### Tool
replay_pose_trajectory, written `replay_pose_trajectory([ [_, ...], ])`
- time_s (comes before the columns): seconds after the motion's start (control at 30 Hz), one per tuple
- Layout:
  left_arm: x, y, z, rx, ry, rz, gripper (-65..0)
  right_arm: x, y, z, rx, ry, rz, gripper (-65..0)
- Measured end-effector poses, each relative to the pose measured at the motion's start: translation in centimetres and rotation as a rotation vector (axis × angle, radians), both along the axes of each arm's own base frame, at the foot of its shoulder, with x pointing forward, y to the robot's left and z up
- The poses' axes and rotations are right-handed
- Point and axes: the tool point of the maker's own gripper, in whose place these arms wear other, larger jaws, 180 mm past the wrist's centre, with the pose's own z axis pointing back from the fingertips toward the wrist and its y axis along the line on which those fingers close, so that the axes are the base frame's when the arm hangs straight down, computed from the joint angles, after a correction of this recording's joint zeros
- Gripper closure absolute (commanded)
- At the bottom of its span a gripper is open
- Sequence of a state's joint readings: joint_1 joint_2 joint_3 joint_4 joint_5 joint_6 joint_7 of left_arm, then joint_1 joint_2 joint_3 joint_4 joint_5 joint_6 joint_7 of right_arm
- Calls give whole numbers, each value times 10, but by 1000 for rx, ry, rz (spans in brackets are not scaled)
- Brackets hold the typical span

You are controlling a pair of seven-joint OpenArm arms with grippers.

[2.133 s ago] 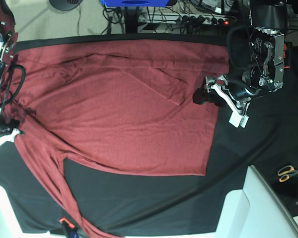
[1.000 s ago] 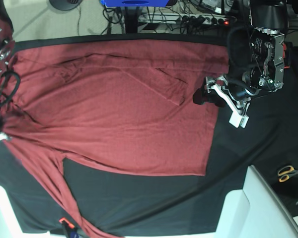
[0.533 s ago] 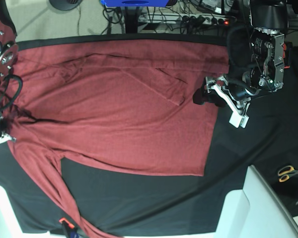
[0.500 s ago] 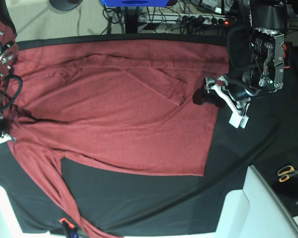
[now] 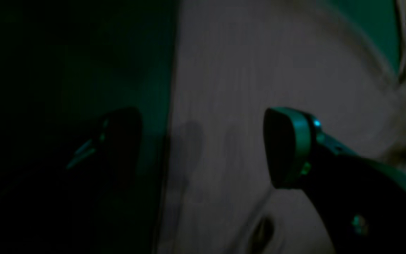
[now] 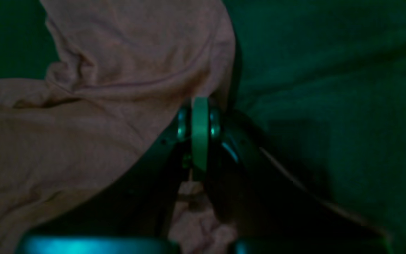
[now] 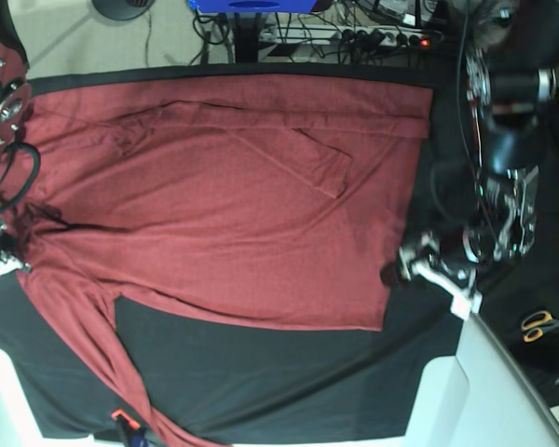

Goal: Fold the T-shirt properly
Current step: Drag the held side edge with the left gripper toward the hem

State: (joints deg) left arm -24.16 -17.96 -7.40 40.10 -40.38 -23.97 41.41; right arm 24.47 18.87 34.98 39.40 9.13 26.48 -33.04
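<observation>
The shirt point(image 7: 224, 196) lies spread on the black surface point(image 7: 289, 372), bare cloth below its hem. The left hand point(image 7: 429, 275) hovers at the shirt's lower right corner, jaws apart, holding nothing. The right hand point(image 6: 200, 135) is clamped on the shirt's left edge by the sleeve point(image 7: 102, 345).

- Our left gripper point(image 7: 430, 276) has black finger tips on a black-and-silver metal frame.
- Black cables point(image 7: 9, 177) loop along our right arm.
</observation>
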Motion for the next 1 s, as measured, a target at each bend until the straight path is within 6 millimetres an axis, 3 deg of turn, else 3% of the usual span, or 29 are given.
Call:
replay_pose_trajectory([
  [0.1,-7,-3,-22,33,72,-29,-515,0,0,0,0,-3,2,-2],
  [0.33,-2,-47,-29,-26,27,-56,-515,5,-14,23,-72,-58,3,-2],
  [0.47,-5,-58,-32,-50,19,-59,-512,3,-15,24,-79,-48,9,-2],
  [0.57,-5,-64,-33,-57,25,-65,-395,2,-13,22,-74,-40,11,-2],
  [0.73,-19,-66,-44,-55,73,-76,0,2,-14,23,-77,-40,10,-2],
  [1.0,-25,-55,-46,-45,75,-69,0,0,-13,21,-76,-36,11,-2],
])
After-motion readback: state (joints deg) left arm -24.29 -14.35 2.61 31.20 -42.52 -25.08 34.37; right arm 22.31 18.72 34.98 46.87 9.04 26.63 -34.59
